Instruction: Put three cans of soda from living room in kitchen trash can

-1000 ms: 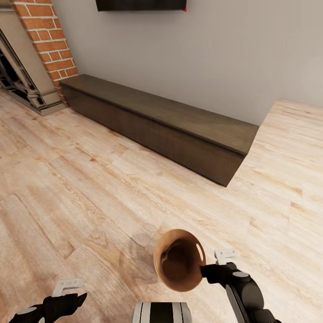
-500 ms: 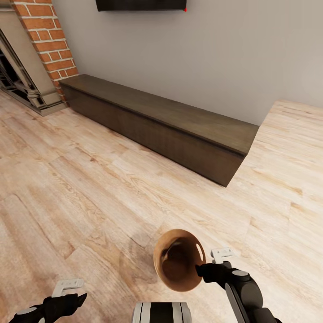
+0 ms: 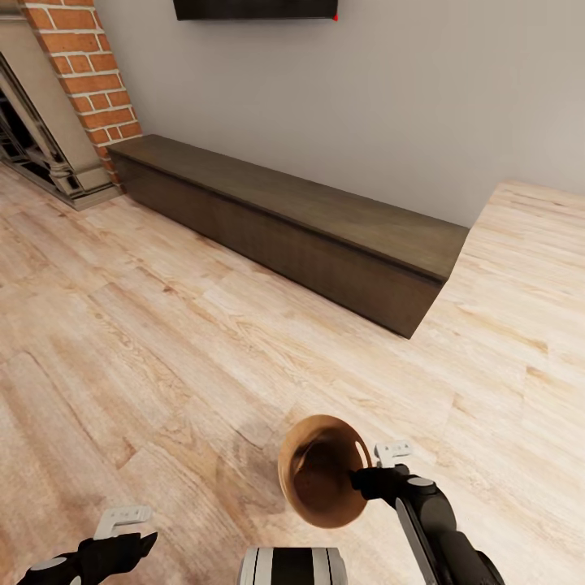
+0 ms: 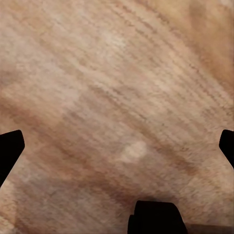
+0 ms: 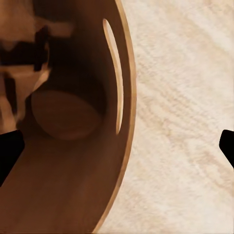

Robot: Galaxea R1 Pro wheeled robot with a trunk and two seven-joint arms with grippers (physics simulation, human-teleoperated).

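Down by the robot's base, the left gripper [image 3: 122, 528] hangs low over bare plank floor [image 3: 162, 357], holding nothing; its wrist view shows dark fingertips [image 4: 9, 148] at the two edges, well apart. Beside it, the right gripper [image 3: 375, 471] sits at the rim of the tash can [image 3: 321, 475]. The bucket is upright, mouth facing up toward the head camera, inside showing no cans. In the right wrist view the fingertips also sit wide at the frame edges, one over the bucket's inner wall [image 5: 73, 185], one out over floor. Whether they pinch the wall, I cannot tell.

Farther off, the long dark bench [image 3: 301, 227] runs along the grey wall, brick fireplace [image 3: 81, 73] at its left end, TV [image 3: 256, 8] above. No soda cans seen.

Risk, as I judge it: a thin-walled bucket on an uncertain rim hold could slip or swing loose once the base starts rolling, or roll away if dropped.
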